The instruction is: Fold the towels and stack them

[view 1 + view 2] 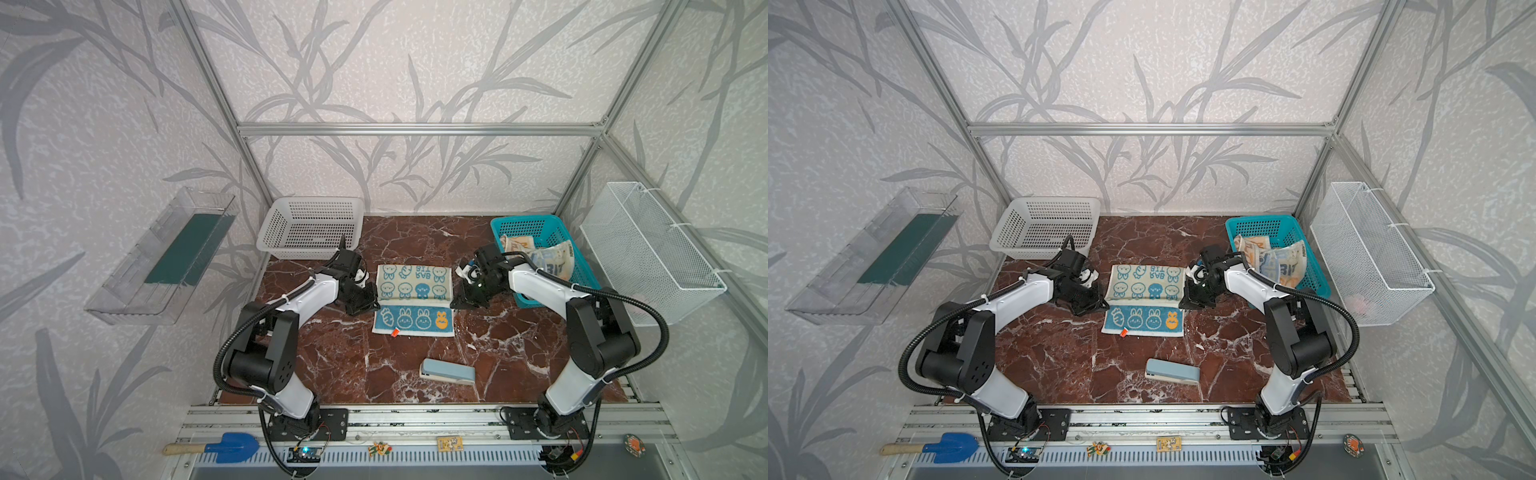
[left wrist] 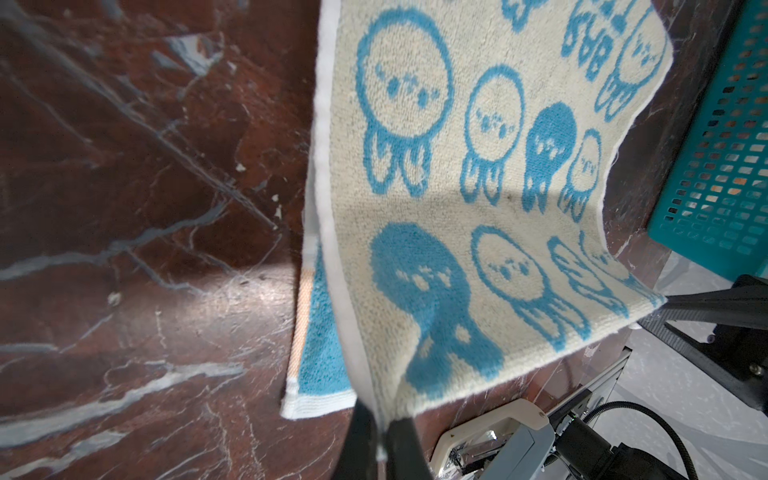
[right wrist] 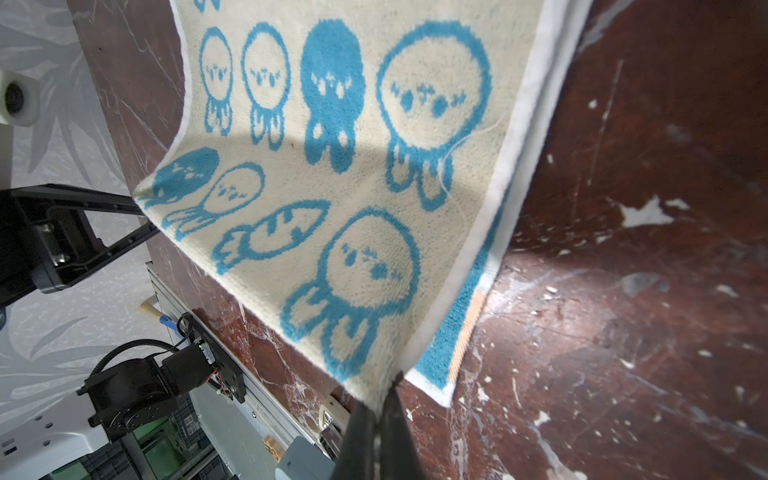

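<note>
The red-brown marbled counter [image 1: 324, 365] carries a teal perforated plastic basket [image 1: 528, 227] at its far right, where the other crumpled printed towels [image 1: 548, 259] wait their turn. The cream-and-blue rabbit-print towel [image 1: 413, 286] lies at the middle, where both arms can reach its short ends. Its far half is raised and doubled over towards the near blue strip, apparently to halve it. The left end effector [image 1: 372, 306] and the right end effector [image 1: 457, 301] are each pinched tight on one corner of that flap, which should keep its edge taut and straight for a square fold.
</note>
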Robot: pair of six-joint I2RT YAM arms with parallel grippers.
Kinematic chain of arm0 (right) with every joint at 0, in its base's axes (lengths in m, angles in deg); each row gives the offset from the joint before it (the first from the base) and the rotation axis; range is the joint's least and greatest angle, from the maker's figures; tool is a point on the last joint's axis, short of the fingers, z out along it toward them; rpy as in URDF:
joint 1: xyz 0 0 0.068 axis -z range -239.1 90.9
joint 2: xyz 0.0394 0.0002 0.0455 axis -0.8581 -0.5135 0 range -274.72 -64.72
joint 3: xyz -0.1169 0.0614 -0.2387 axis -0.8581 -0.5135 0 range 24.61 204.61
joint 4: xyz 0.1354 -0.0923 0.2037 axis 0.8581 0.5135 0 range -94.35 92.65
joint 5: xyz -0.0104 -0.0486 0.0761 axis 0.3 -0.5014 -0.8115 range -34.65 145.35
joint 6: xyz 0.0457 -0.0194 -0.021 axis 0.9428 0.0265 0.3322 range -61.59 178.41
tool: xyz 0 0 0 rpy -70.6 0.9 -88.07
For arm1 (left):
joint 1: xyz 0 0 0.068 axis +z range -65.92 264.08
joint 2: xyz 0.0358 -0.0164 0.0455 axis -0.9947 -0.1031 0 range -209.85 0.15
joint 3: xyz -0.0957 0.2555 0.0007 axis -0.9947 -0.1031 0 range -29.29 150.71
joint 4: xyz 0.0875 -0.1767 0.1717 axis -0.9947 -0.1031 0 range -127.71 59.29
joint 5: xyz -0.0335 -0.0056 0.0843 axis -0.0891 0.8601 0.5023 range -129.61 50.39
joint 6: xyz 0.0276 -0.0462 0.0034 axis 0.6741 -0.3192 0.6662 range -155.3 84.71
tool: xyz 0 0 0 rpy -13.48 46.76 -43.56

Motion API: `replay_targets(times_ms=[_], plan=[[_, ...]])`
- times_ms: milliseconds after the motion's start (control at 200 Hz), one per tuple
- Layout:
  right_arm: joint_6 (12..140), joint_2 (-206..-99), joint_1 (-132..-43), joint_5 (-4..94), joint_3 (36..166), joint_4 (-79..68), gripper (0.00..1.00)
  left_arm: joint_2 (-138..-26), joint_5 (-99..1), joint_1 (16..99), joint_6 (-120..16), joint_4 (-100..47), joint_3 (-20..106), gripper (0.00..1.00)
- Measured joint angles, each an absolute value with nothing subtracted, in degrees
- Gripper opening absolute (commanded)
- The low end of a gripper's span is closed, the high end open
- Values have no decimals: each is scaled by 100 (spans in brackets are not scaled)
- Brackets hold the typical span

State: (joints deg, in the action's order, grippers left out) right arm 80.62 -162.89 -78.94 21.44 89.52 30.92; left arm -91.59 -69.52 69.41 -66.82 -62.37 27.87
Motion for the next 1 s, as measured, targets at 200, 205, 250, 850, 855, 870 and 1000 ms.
replay_targets(times_ms=[200,205,250,850,855,870,1000], plan=[[7955,-16007,-7894,2279,8875,3243,0,-8982,-6950,6827,-6676,-6302,2840,0],[7955,-16000,-7896,2284,8862,3240,0,-8982,-6950,6823,-6678,-6307,2840,0],[7955,-15983,-7907,2299,8762,3214,0,-8982,-6946,6788,-6678,-6300,2809,0],[8014,-16837,-8106,2336,8202,2742,0,-9784,-6900,6562,-6687,-6103,2366,0],[8010,-16848,-8099,2339,8222,2749,0,-9804,-6900,6567,-6685,-6110,2392,0],[8003,-16872,-8086,2347,8270,2753,0,-9841,-6893,6571,-6685,-6119,2442,0],[7955,-17091,-7907,2422,8786,2902,0,-10162,-6795,6637,-6634,-6206,3019,0]])
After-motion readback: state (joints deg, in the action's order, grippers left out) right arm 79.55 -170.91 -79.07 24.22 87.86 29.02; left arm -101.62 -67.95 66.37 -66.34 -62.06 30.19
